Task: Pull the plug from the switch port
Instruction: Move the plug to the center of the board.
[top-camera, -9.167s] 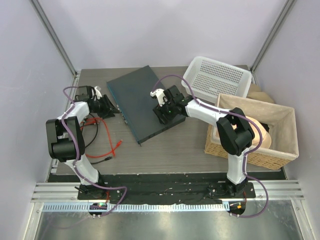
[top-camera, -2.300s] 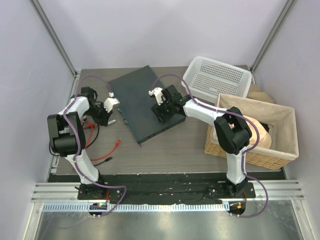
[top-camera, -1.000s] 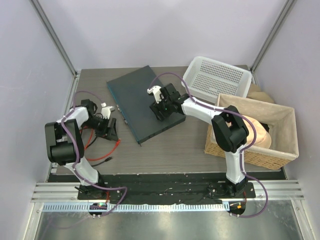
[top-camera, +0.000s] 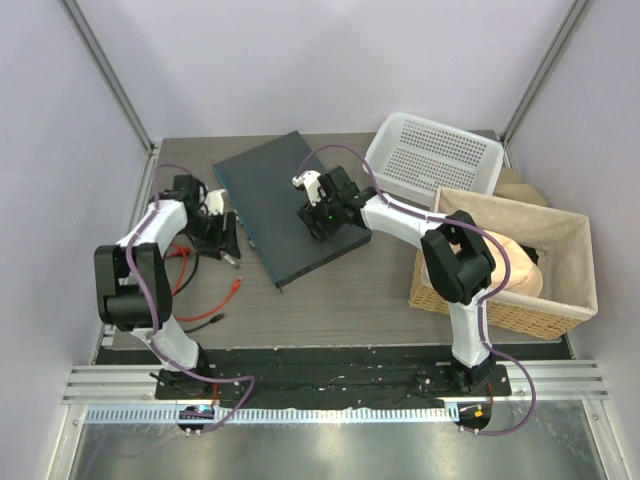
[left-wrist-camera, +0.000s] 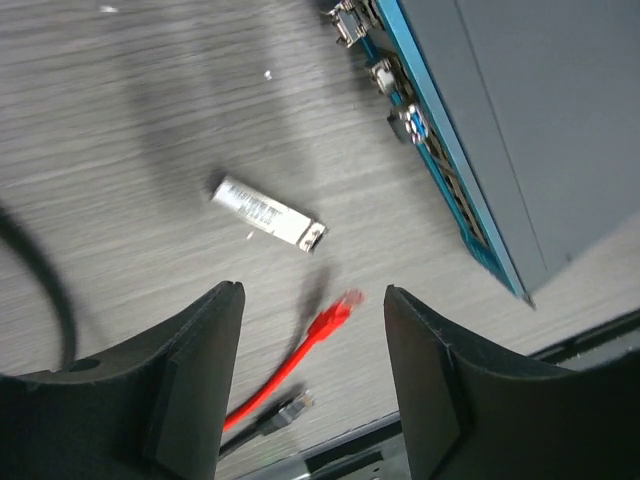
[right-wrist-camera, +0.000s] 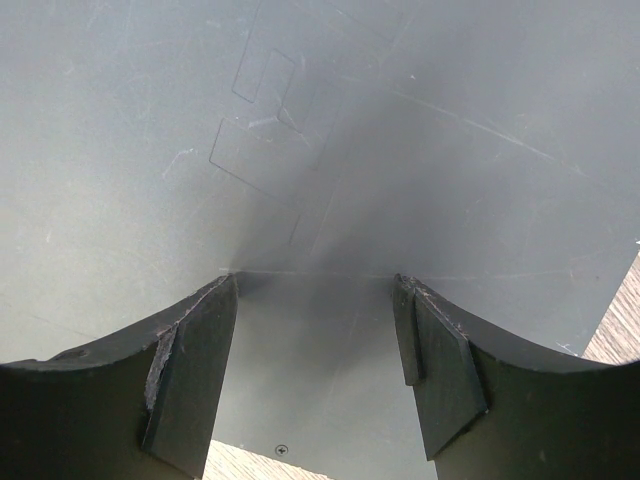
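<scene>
1. Handling first: the plug (left-wrist-camera: 268, 213) is a small silver metal stick. It looks light and stiff with smooth sides, so I'd guess it slips if you pinch just the tip. The best hold is probably across its long flat sides near the middle, jaws square to it.
2. Where it is: lying flat and loose on the table (left-wrist-camera: 150, 120), near the blue front edge of the switch (left-wrist-camera: 520, 110) but not touching it, and not in any port. By my read this one is already out.
3. Looks: narrow, rectangular and shiny, with a printed label on top. The darker end is the one nearer the switch.
4. The switch itself is a thin, flat, dark grey slab, rigid and probably fairly heavy. A few small stubs stick out of that blue edge, and I can't tell if those are more plugs.
5. The left gripper (left-wrist-camera: 312, 295) hangs over the table beside the switch's front edge with its jaws spread, gripping nothing. The end of a red cable (left-wrist-camera: 295, 360) lies below it.
6. The right gripper (right-wrist-camera: 315, 283) sits on top of the switch with its jaws apart and its tips at the lid. I'd guess it's pinning the box down, since it isn't grasping anything.
</scene>
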